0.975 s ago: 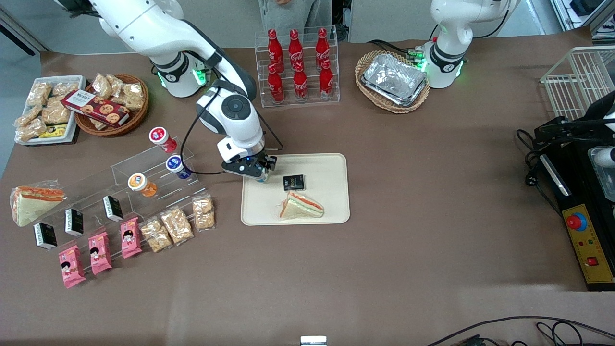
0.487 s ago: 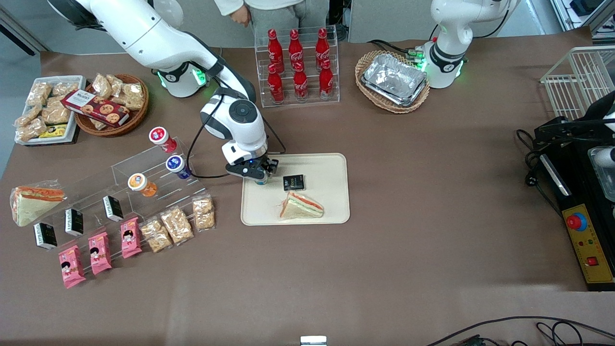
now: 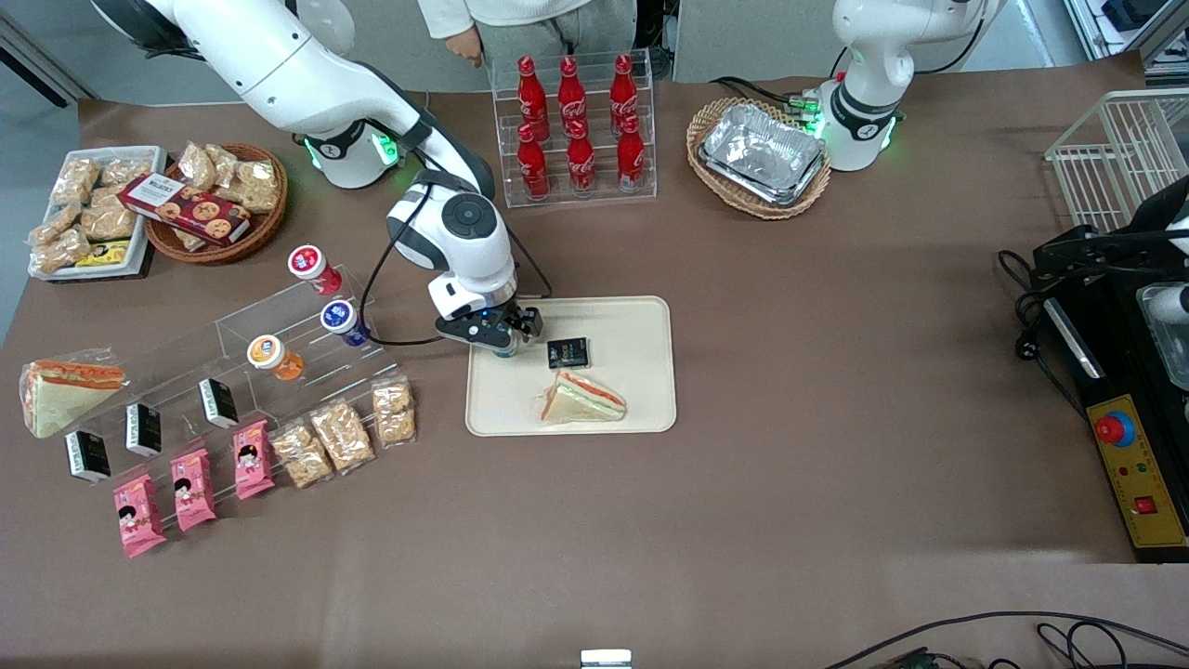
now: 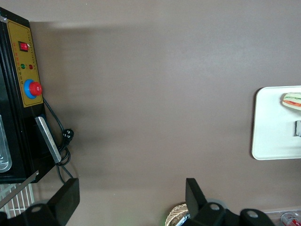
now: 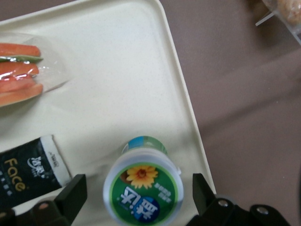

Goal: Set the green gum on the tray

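Green gum standing on the tray, tool spread around it

On the brown bench [image 3: 790, 390], going from the working arm's end inward: a wrapped sandwich [image 3: 58, 392] lies near the edge, then a clear plastic rack [image 3: 279, 344] carrying an orange bottle [image 3: 273, 357], a blue-lidded bottle [image 3: 342, 321] and a red bottle [image 3: 312, 266] — next comes the tool [image 3: 497, 336], low over the tray [image 3: 641, 409] at the corner closest to the rack. In the right wrist view the green gum [image 5: 142, 189] stands upright on the tray's [image 5: 113, 70] cream surface just inside the rim, with the tool [image 5: 139, 195] parted — one finger [image 5: 73, 195] on each side, neither touching the lid. Near the gum lies a black packet [image 3: 568, 353], and nearer the front camera a second sandwich [image 3: 582, 398], both on the tray.
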You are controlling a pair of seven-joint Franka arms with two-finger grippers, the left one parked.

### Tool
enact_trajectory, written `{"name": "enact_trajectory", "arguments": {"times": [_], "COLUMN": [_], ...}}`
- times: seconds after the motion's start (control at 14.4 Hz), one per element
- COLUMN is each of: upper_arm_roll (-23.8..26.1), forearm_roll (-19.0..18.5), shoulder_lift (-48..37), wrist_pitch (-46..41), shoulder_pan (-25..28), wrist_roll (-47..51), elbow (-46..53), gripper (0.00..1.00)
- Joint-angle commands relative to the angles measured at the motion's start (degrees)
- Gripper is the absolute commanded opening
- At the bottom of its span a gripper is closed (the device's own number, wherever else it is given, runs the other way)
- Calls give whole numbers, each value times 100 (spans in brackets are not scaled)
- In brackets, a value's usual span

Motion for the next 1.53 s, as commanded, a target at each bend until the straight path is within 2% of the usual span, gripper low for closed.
{"name": "enact_trajectory", "arguments": {"times": [0.0,0.14,0.28,0.42,0.63,0.7,1.04,1.25,1.46], "upper_arm_roll": [22,66,110,285,330,321,338,251,119], "forearm_roll": [-207,-172,-67,545,1881,2119,2517,2526,2535], "shoulder_lift": [10,-130,-279,-455,-806,-869,-922,-1202,-1458], "wrist_pitch": [30,-110,-600,-1110,-2146,-2498,-4124,-4653,-4812], "shoulder_pan": [-95,-112,-104,-95,-95,-95,-77,-165,-682], "wrist_roll": [-17,-26,-123,-428,-1491,-1712,-2239,-3520,-4655], "elbow": [104,157,332,595,1262,1525,3125,3541,3497], "gripper": [100,100,100,100,100,100,100,100,100]}}
